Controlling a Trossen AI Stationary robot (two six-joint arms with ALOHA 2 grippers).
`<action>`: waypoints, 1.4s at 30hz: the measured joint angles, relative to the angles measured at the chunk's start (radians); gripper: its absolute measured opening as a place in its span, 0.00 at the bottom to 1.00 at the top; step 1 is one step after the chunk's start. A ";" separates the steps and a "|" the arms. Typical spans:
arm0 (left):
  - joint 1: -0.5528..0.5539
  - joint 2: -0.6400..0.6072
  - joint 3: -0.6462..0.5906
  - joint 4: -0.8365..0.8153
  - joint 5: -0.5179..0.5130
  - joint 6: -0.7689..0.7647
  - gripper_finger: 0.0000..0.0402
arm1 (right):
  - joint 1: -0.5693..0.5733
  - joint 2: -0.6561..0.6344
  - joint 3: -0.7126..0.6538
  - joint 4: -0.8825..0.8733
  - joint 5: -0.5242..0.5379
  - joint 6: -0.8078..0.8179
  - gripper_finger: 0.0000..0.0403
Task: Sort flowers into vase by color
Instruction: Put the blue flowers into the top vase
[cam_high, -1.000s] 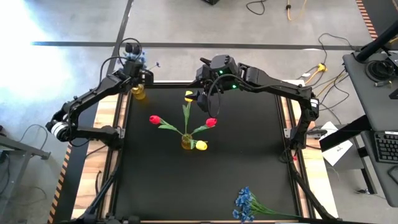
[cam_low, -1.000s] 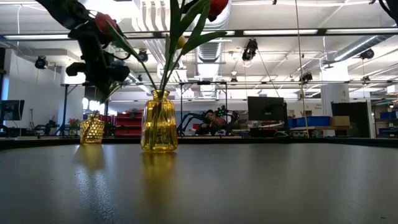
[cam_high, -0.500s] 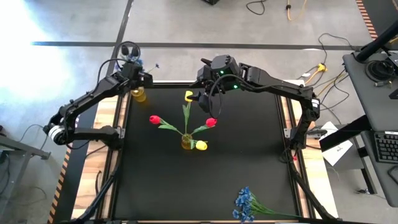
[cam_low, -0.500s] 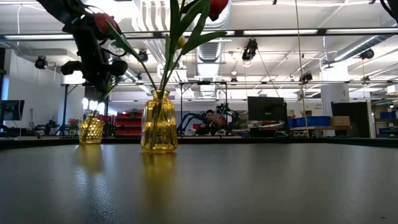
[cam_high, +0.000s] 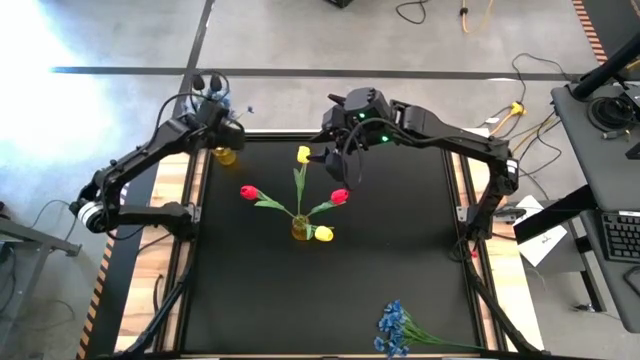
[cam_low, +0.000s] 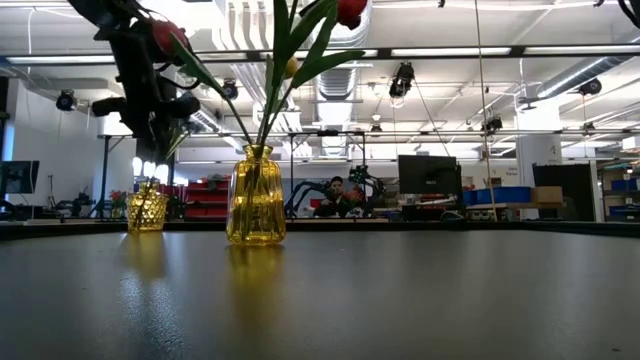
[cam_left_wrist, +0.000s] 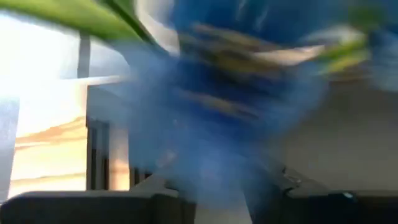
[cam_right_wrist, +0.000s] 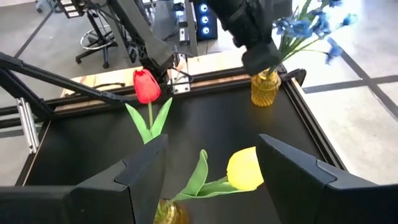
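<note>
Hovering: left end effector w/ blue flowers over vase.

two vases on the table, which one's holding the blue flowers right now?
The small yellow vase at the table's far left corner, under the left gripper; blue blossoms rise from it. The centre vase holds only red and yellow tulips.

Bright ceiling strip lights and a washed-out patch of glare on the floor at the overhead view's upper left light the scene evenly. The black table shows a soft sheen at table height. The left wrist view is heavily blurred, filled by smeared blue blossoms.
</note>
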 joint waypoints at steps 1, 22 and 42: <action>0.000 0.000 0.010 -0.033 0.019 0.016 0.24 | 0.000 -0.006 0.000 -0.010 0.000 -0.002 0.58; -0.132 -0.344 0.174 -0.559 0.538 0.135 0.32 | 0.190 -0.090 0.000 -0.268 0.063 0.102 0.58; -0.436 -0.818 -0.293 0.655 0.828 -0.271 0.24 | 0.916 -0.086 -0.186 -0.684 0.304 0.962 0.58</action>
